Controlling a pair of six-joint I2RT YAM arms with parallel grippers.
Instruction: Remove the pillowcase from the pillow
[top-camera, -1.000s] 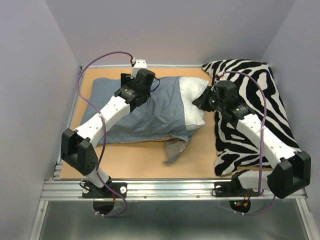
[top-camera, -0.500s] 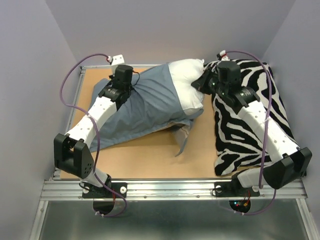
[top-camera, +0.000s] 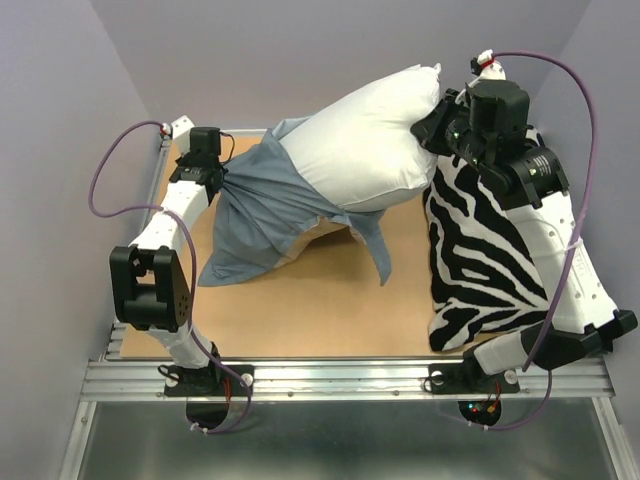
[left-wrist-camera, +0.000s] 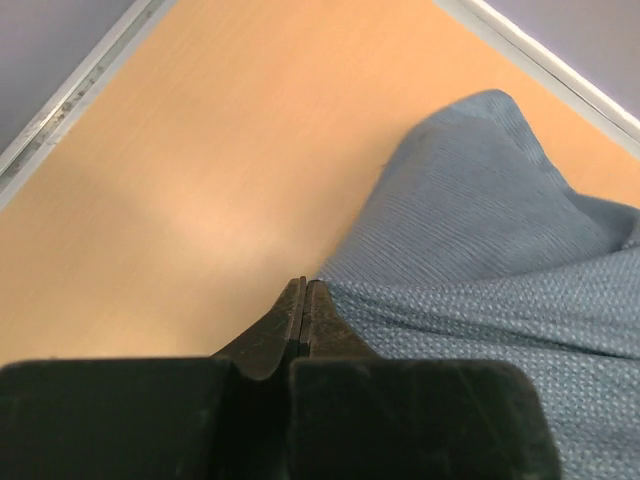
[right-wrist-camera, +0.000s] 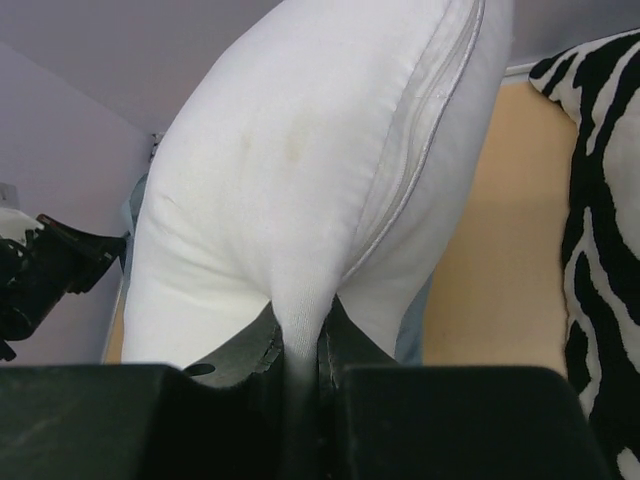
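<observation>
Pillow (top-camera: 375, 135) raised higher off the worktop (top-camera: 300, 310) than half a second ago, right tool (right-wrist-camera: 300, 340) clenched on the middle of its right end, left tool (left-wrist-camera: 305, 300) pinching the pillowcase (top-camera: 270, 200), which sleeves only the pillow's left end.

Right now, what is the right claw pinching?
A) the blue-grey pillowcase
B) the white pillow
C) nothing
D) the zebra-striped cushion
B: the right wrist view shows a fold of the white pillow clamped in the right claw; the left claw has the pillowcase.
</observation>
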